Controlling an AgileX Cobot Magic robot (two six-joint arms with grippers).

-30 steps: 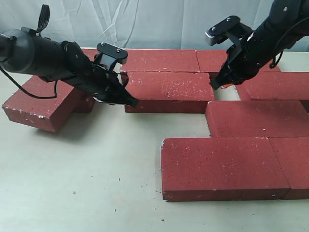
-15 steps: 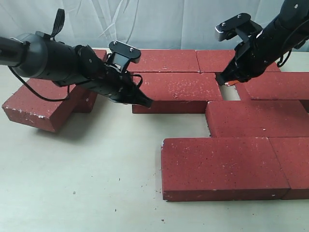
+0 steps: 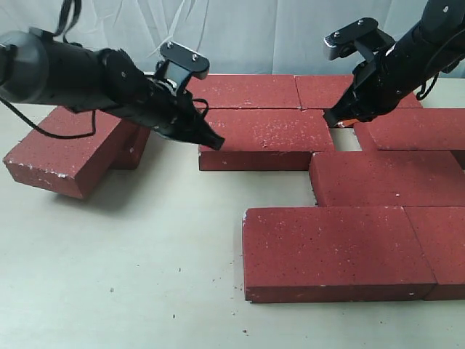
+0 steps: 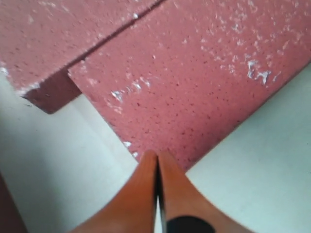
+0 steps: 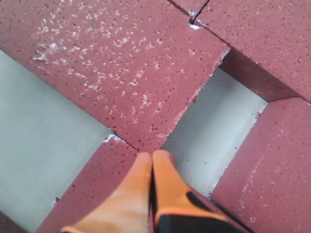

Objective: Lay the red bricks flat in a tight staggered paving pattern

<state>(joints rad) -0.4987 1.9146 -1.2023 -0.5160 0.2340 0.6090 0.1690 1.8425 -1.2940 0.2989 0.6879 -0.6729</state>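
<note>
My left gripper (image 3: 215, 143), fingers pinched together and empty, pointed at the middle brick's (image 3: 265, 132) near left corner. My right gripper (image 3: 331, 121), likewise closed, hung at its right end, the other red bricks (image 3: 338, 247) lying flat around it.

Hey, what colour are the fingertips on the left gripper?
Orange, with a black patch on one. The left gripper shows this best in the left wrist view.

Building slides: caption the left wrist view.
Shut left gripper at the corner of a red brick, a second brick abutting it, offset.
</note>
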